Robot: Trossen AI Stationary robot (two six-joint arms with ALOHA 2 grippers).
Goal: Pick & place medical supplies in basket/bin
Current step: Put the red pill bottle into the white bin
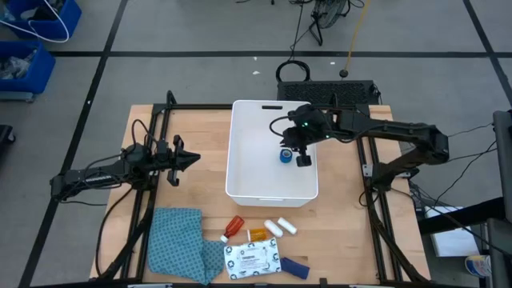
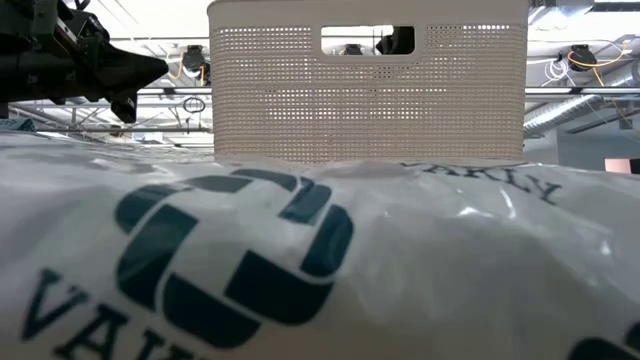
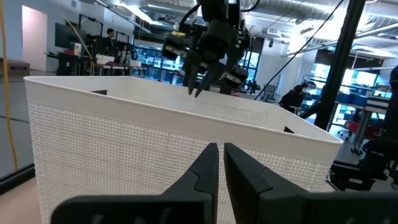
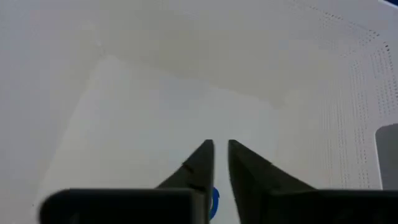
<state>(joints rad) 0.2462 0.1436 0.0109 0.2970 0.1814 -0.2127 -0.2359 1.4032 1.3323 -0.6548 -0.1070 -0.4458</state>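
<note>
Blue tape roll (image 1: 286, 155) lies inside the white perforated plastic tub (image 1: 240, 160), mid-frame; right gripper (image 1: 302, 152), empty, fingers pressed together above it; next, the red-capped bottle (image 1: 233, 227).

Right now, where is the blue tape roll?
In the high view, the blue tape roll lies inside the white tub, on its right side, just beneath the right gripper.

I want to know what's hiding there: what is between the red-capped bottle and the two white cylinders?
The orange pill bottle lies between the red-capped bottle and the two white cylinders, seen from the high view.
</note>
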